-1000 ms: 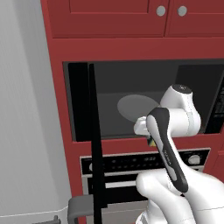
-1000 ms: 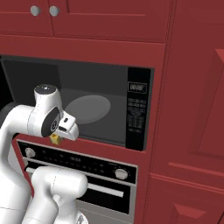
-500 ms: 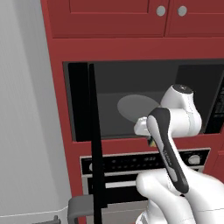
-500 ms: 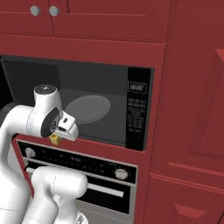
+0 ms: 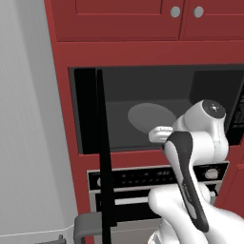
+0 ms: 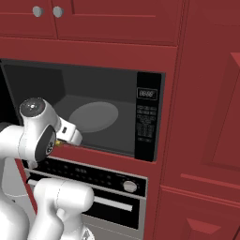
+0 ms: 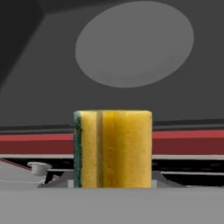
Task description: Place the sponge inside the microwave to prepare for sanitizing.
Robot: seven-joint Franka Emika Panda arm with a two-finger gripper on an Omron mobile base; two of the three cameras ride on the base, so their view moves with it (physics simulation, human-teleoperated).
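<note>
Flat, even rendered light, no clear source, no glare. Red cabinets [image 6: 201, 93] evenly lit. Microwave [image 5: 157, 109] interior dim grey, darkest on the side walls, turntable [image 6: 93, 116] a lighter patch. Soft shading on the white arm [image 5: 200, 138]. Hand view soft and low-res (sponge [image 7: 113, 148] edges slightly blurred up close). No edge distortion visible.

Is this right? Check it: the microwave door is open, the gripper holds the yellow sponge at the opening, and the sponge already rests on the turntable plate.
Not quite. The sponge does not rest on the turntable plate; the hand view shows it in front of the microwave, short of the plate. The rest stands: the door is open and the gripper holds the sponge at the opening.
</note>
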